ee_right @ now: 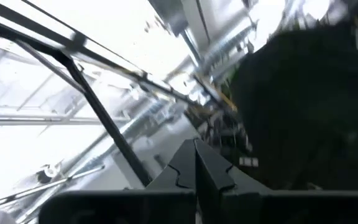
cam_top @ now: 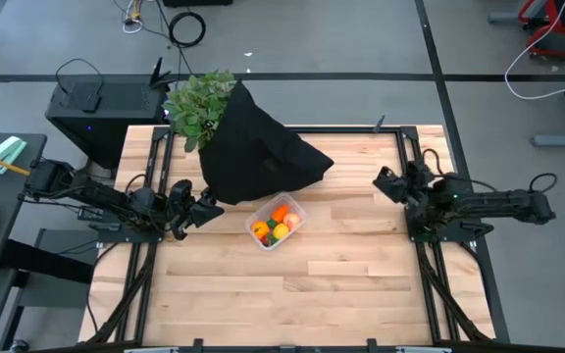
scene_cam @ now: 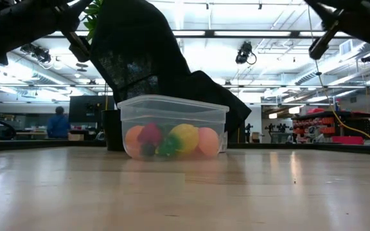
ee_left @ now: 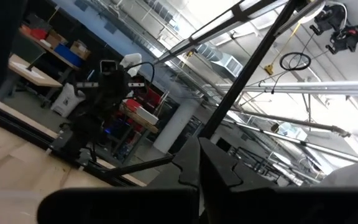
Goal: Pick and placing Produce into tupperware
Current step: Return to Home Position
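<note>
The clear tupperware [cam_top: 277,224] stands on the wooden table just near of the black cloth heap; in the low view the tupperware [scene_cam: 173,126] shows its full side. Inside lie the toy produce [cam_top: 275,226]: an orange ball, a yellow piece, a pink-red fruit, something green and a dark berry [scene_cam: 169,141]. My left gripper [cam_top: 208,207] is shut and empty, left of the tupperware at the table's left side. My right gripper [cam_top: 382,182] is shut and empty, at the table's right side. The wrist views show the shut left gripper [ee_left: 199,168] and right gripper [ee_right: 196,163] raised, pointing into the room.
A black cloth heap [cam_top: 255,149] with a leafy green plant [cam_top: 198,106] on its far left sits at the table's far middle. Black rails [cam_top: 155,186] run along both table sides. Bare wood [cam_top: 292,294] lies near of the tupperware. A person [scene_cam: 59,122] stands far off.
</note>
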### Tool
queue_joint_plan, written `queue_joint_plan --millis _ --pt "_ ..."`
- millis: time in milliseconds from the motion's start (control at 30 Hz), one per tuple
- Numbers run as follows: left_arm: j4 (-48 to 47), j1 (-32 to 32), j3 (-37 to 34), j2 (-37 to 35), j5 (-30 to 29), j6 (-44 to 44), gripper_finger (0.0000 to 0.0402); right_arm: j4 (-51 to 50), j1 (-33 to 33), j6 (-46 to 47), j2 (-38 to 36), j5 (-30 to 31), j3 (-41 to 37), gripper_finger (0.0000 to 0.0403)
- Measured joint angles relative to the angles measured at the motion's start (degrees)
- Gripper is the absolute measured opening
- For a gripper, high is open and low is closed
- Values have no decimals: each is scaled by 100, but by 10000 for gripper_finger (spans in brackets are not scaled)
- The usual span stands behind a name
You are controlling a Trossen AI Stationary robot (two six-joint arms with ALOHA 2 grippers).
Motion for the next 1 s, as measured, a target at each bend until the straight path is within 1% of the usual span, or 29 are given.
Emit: queue_joint_plan --millis 300,500,667,800,867,1000 --pt "0 0 0 0 -145 -53 25 -106 0 -866 -964 26 0 0" --pt "-2 0 0 0 -146 -209 11 -595 0 -1125 -1519 -74 0 0" --pt "-13 0 4 -1 -148 -519 7 -595 0 -1347 -1517 -280 -4 0" --pt "-19 0 4 0 -167 -749 19 -616 0 -1306 -1515 -545 -4 0" --pt "-21 2 4 -1 -179 -808 23 -860 2 -1214 -1515 -642 0 0" --pt "-24 0 4 0 -231 -816 23 -1748 2 -1352 -1515 -604 0 0"
